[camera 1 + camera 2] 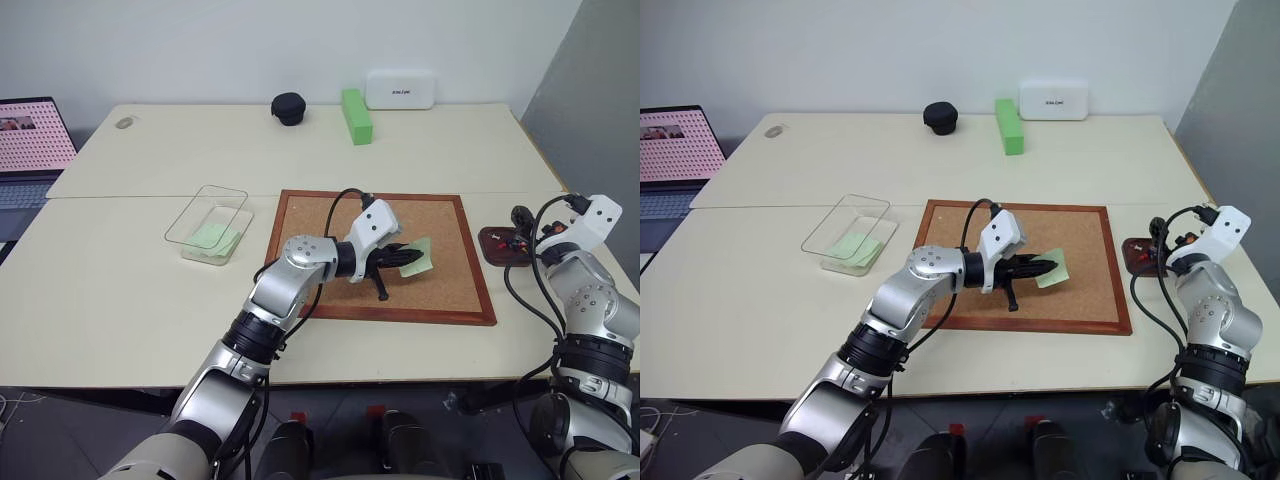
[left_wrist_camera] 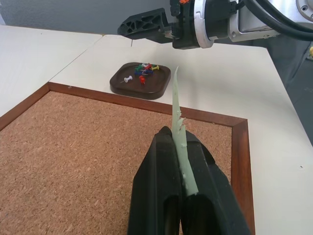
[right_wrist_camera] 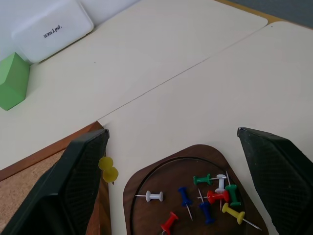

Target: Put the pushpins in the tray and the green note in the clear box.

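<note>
Fingers [image 2: 168,161] of the left gripper [image 1: 400,258] are pressed together on the green note [image 1: 417,259], which stands on edge between them above the corkboard [image 1: 450,285] – its free end rises past the tips in the left wrist view. Right-hand fingers [image 3: 274,166] stand wide apart with nothing gripped between them, one on each side of the tray [image 3: 195,166], hovering over it at the desk's [image 1: 120,300] right end, just beside the corkboard's right frame. Pushpins [image 3: 215,196] lie loose in the tray (red, blue, green, white and yellow heads), and one yellow pin [image 3: 108,169] clings to the right gripper's left finger. To the left of the board is the clear box [image 1: 205,222], and pale green paper already lies inside it. Along the far edge of the desk are a black round object [image 1: 289,108], a bright green block [image 1: 356,116] and a white box [image 1: 400,89], well apart from both arms.
</note>
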`<action>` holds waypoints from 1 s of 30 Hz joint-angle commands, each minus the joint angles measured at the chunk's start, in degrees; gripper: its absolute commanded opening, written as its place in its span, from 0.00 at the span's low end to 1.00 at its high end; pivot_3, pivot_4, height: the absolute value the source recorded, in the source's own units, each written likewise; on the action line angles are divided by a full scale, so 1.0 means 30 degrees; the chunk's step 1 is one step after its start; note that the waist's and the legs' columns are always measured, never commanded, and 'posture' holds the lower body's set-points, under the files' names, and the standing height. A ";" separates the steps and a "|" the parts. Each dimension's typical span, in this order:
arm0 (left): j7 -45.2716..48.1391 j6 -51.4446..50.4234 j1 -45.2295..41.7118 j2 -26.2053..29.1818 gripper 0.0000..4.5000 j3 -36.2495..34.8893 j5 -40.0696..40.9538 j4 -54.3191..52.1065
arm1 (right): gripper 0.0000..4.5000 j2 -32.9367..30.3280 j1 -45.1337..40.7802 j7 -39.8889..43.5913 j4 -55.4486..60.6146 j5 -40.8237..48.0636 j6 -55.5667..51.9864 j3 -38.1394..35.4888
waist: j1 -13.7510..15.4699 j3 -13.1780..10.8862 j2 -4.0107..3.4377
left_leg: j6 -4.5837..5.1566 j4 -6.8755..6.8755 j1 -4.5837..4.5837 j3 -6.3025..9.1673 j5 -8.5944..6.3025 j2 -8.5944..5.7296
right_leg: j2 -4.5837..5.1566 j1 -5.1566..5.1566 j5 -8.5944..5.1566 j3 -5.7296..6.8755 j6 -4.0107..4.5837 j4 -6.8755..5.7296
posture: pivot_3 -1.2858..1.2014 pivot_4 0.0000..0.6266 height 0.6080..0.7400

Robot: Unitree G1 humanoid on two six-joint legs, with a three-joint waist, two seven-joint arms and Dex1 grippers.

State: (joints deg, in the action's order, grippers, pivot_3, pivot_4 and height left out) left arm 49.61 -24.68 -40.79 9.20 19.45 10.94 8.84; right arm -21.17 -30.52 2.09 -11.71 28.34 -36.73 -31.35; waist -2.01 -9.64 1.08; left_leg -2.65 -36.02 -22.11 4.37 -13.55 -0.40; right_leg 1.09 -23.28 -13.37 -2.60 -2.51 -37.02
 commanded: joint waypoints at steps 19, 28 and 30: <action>0.0084 -0.0038 -0.0055 -0.0001 0.00 -0.0113 0.0099 -0.0848 | 0.99 -0.1725 0.1321 0.1481 0.0859 -0.3149 0.2529 0.3218 | -0.0036 0.0000 0.0000 | 0.0001 0.0000 0.0002 -0.0001 -0.0001 0.0002 | -0.0002 0.0000 -0.0002 0.0000 -0.0004 0.0003 | 0.52 0.24 1.00; -0.1812 0.0186 -0.0358 -0.0262 0.00 -0.1826 0.0228 -0.0172 | 0.99 -0.3191 0.3415 0.6011 0.3517 -0.4887 0.6687 0.6368 | -0.0045 -0.0003 0.0000 | 0.0001 0.0002 0.0001 0.0000 -0.0002 0.0005 | -0.0006 0.0000 -0.0007 0.0000 -0.0012 0.0014 | 0.52 0.24 1.00; -0.3304 0.0266 -0.0753 -0.0176 0.00 -0.2996 0.0027 0.0351 | 0.99 -0.3003 0.4037 0.7219 0.5038 -0.4218 0.6761 0.6868 | -0.0102 -0.0003 0.0000 | 0.0001 0.0000 0.0005 0.0001 -0.0002 0.0007 | -0.0007 0.0000 -0.0007 0.0001 -0.0013 0.0010 | 0.52 0.24 1.00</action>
State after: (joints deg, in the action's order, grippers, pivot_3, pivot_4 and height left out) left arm 43.47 -24.79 -41.15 8.43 15.03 11.09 9.66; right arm -29.99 -18.86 20.29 -2.39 13.81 -18.19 -11.52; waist -2.31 -9.65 1.08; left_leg -2.65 -36.02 -22.09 4.38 -13.55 -0.38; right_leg 1.07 -23.28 -13.39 -2.59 -2.54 -37.00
